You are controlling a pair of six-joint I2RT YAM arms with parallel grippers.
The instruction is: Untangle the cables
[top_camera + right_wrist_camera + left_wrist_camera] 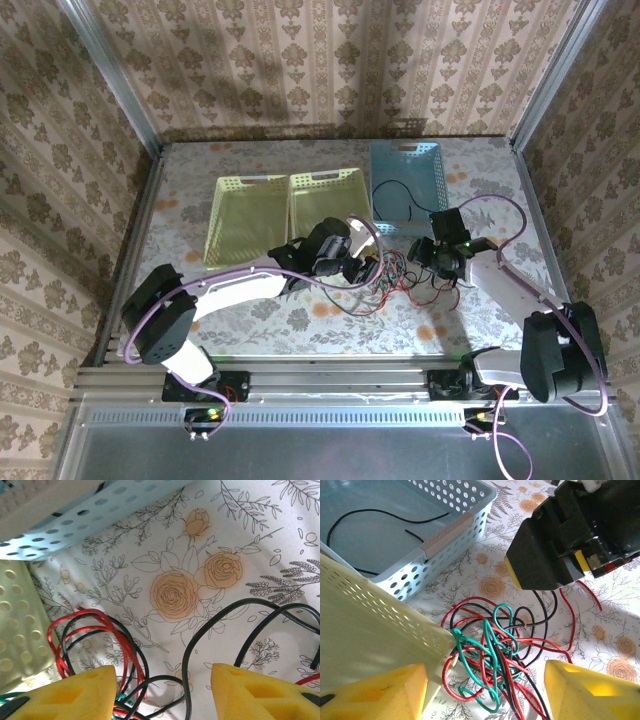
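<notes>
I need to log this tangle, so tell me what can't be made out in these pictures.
- Top external view: the cable tangle is too small to trace; the left gripper covers part of it.
- Left wrist view: the black cable in the blue basket passes behind the yellow basket; its full run is hidden.
- Right wrist view: the black cables leave at the bottom edge.

The table (250, 320) is wearing a floral cloth and carrying three perforated baskets toward its far side. The left yellow basket (245, 220) and the right yellow basket (325, 195) are sitting side by side, and the blue basket (400, 165) is standing just right of them. The cables (385, 282), red, black and green, are lying tangled nearer, right of centre.
</notes>
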